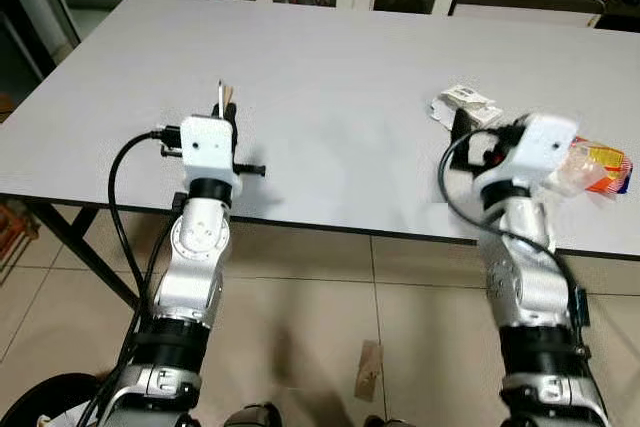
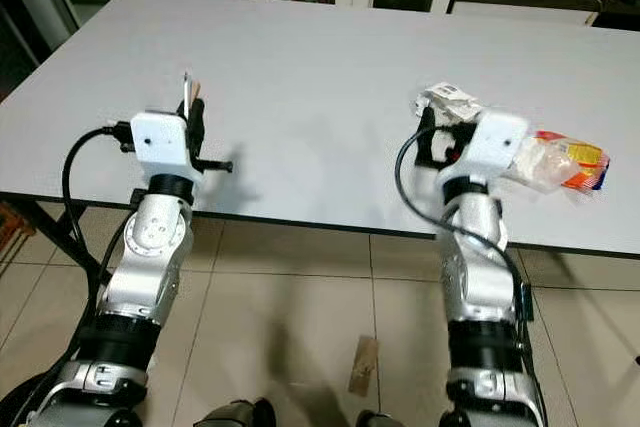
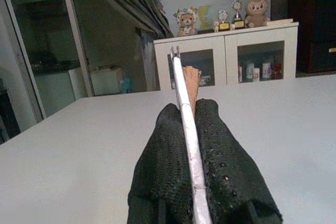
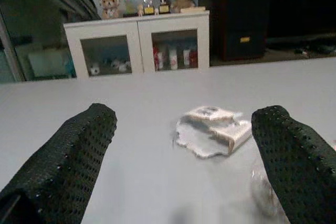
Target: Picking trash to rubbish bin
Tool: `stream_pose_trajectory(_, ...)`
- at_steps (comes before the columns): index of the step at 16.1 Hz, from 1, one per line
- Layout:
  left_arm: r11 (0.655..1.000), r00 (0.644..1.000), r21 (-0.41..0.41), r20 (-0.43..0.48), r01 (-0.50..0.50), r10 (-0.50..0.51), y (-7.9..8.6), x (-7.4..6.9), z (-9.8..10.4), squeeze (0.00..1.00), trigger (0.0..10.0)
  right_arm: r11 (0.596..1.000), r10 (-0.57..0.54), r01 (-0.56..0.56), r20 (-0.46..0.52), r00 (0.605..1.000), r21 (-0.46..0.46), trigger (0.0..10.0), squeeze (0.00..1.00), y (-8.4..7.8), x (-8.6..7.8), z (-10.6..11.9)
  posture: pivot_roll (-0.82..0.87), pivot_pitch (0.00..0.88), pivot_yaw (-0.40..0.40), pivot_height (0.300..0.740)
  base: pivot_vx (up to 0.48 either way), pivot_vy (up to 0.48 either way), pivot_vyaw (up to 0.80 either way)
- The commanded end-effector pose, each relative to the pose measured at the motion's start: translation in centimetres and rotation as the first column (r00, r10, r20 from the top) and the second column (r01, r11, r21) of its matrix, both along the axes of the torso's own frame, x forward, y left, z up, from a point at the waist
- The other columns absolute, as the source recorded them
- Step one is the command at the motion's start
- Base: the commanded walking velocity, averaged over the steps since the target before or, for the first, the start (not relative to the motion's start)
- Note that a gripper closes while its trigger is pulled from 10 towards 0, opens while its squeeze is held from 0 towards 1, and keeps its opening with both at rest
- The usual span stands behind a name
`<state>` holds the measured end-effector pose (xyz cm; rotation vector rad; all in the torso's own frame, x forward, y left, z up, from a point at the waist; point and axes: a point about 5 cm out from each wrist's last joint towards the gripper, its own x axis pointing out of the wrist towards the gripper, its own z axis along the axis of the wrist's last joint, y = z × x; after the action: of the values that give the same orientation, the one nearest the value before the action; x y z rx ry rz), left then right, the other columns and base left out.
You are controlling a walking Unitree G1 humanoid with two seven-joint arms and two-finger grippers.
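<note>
While your left tool [image 3: 191, 129] pinches a fork [image 3: 185, 129], your right tool [image 4: 184, 145] is spread toward the crumpled wrapper [image 4: 212, 129] at twelve o'clock on the surface [image 1: 330, 77]; some white trash looks binned already.

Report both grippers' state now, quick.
Left gripper: shut on a thin white stick with a brown paper piece, above the table.
Right gripper: open, holding nothing, facing the crumpled white wrapper.
</note>
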<state>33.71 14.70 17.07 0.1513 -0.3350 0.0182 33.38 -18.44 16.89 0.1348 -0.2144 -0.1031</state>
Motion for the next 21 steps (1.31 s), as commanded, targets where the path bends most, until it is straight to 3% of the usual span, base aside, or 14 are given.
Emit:
stream_pose_trajectory(1, 0.999, 0.999, 0.018, -0.002, 0.040, -0.040, -0.7, -0.4, -0.4, 0.00, 10.0, 1.000, -0.011, 0.011, -0.026, 1.000, -0.006, 10.0, 0.00, -0.2, -0.2, -0.6, -0.03, 0.037, 0.001, 0.740, 0.000, 0.000, 0.00)
stream_pose_trajectory(4, 0.998, 0.998, 0.018, 0.003, 0.057, -0.057, -1.2, -0.4, -0.4, 0.00, 10.0, 1.000, -0.001, 0.001, -0.038, 0.999, 0.000, 10.0, 0.00, 0.3, 0.1, -0.6, -0.03, 0.040, 0.004, 0.740, 0.000, 0.000, 0.00)
stream_pose_trajectory(13, 0.996, 0.996, 0.025, 0.004, 0.090, -0.090, -1.9, -0.4, -0.2, 0.00, 10.0, 0.999, 0.035, -0.032, -0.064, 0.997, 0.034, 10.0, 0.00, 1.4, 0.5, -0.8, -0.02, 0.060, 0.006, 0.740, -0.272, 0.000, 0.00)
stream_pose_trajectory(21, 0.995, 0.995, 0.032, -0.008, 0.098, -0.098, -2.1, -0.3, -0.3, 0.00, 10.0, 1.000, 0.021, -0.020, -0.088, 0.996, 0.013, 10.0, 0.00, 0.9, 0.5, -1.0, -0.03, 0.076, 0.005, 0.740, -0.292, 0.000, 0.00)
